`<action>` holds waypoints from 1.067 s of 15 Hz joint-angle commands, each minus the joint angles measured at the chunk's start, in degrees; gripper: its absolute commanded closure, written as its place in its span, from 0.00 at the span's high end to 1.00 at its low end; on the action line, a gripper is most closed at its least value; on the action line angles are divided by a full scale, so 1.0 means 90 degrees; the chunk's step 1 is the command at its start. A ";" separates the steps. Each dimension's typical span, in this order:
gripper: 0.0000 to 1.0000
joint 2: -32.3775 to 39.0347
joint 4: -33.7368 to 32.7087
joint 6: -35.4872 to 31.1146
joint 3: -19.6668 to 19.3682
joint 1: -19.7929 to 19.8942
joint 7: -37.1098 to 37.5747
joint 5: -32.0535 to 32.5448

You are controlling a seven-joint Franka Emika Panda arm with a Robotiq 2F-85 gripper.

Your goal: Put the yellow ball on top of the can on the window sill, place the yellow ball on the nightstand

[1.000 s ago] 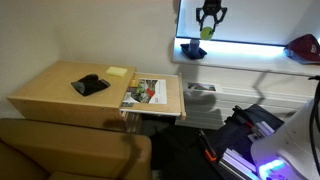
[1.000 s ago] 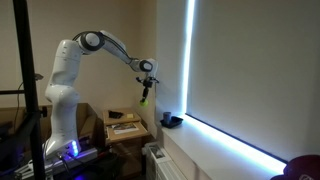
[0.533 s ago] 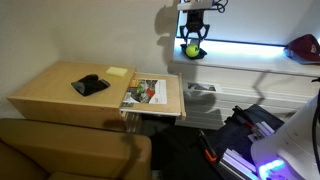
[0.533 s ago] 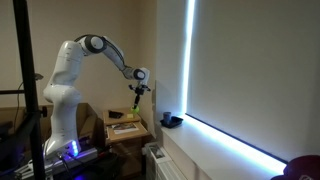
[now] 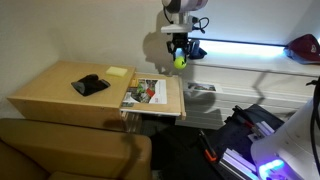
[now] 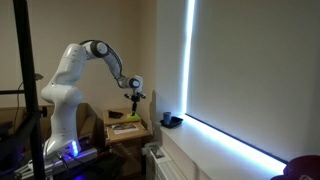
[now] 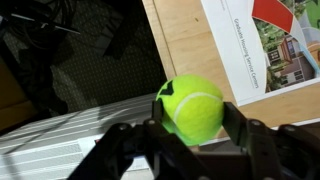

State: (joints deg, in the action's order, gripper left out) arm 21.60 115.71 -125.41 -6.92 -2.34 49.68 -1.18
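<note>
Clamping the yellow ball point(image 7: 192, 107) between its fingers, the pincer point(image 5: 180, 58) hangs in the air, closed only to the ball's width. In an exterior view the ball is at 1 o'clock of the magazine point(image 5: 145, 92) on the nightstand point(image 5: 60, 95), with the can point(image 5: 198, 50) at the ball's 2 o'clock.

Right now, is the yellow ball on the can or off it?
Off: the gripper holds the yellow ball in the air, apart from the can.
</note>
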 commanded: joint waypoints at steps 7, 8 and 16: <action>0.37 0.0784 -0.0208 -0.0931 -0.0090 -0.0211 0.0588 0.0355; 0.37 0.0930 -0.0283 -0.1080 -0.0101 -0.0243 0.0690 0.0357; 0.62 0.1555 -0.0652 -0.1347 -0.0278 -0.0538 0.1327 0.0493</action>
State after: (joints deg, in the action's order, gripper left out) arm 35.59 109.91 -137.62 -9.41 -7.19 61.70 3.32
